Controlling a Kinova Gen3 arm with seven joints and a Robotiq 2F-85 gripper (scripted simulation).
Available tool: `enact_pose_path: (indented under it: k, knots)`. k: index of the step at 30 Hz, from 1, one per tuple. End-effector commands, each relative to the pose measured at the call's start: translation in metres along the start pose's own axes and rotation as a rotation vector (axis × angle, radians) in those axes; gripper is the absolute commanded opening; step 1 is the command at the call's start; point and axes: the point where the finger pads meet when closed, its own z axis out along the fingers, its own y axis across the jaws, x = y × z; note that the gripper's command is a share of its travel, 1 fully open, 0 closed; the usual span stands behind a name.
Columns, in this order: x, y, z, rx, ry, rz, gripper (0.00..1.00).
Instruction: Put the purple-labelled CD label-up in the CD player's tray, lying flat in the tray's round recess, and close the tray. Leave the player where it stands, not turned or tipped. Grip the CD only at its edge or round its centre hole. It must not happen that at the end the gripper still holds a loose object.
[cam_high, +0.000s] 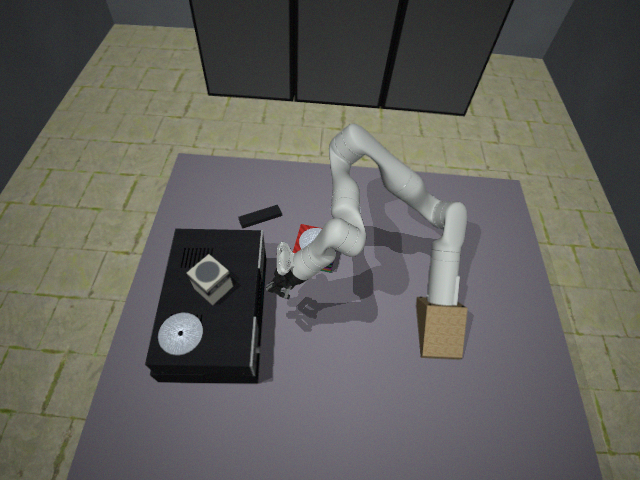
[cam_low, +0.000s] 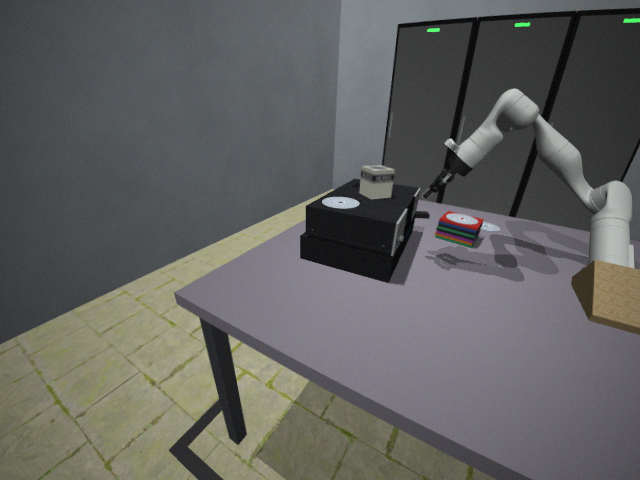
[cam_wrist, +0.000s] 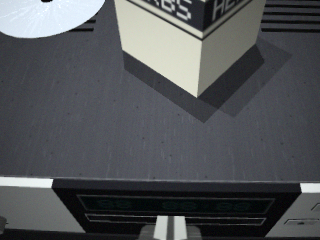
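A grey table (cam_high: 361, 392) on a stone-tiled floor carries the black CD player (cam_high: 206, 304). From above, a cream cube (cam_high: 208, 277) and a silver disc (cam_high: 179, 333) sit on its lid, with a black remote (cam_high: 260, 215) behind. The exterior view shows stacked coloured cases (cam_low: 458, 228) beside it; which CD bears the purple label I cannot tell. At the wrist, the gripper (cam_wrist: 168, 229), pinched together on nothing, faces the display panel (cam_wrist: 175, 205).
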Motion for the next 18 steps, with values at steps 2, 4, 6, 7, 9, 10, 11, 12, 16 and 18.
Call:
enact_pose_path:
  k: [2,4,6,7,9,10,11,12,16,18]
  knots:
    - [0.0097,0.0001,-0.0135,0.001,0.009,-0.003,0.10]
    - [0.0083,0.0001,-0.0133,0.000,0.008,-0.007,0.10]
    - [0.0077,0.0001,-0.0133,0.000,0.008,-0.009,0.10]
    - [0.0077,0.0001,-0.0133,0.000,0.008,-0.009,0.10]
    - [0.0077,0.0001,-0.0133,0.000,0.008,-0.009,0.10]
    - [0.0077,0.0001,-0.0133,0.000,0.008,-0.009,0.10]
    - [0.0077,0.0001,-0.0133,0.000,0.008,-0.009,0.10]
    - [0.0077,0.0001,-0.0133,0.000,0.008,-0.009,0.10]
    - [0.0077,0.0001,-0.0133,0.000,0.008,-0.009,0.10]
    - [0.0077,0.0001,-0.0133,0.000,0.008,-0.009,0.10]
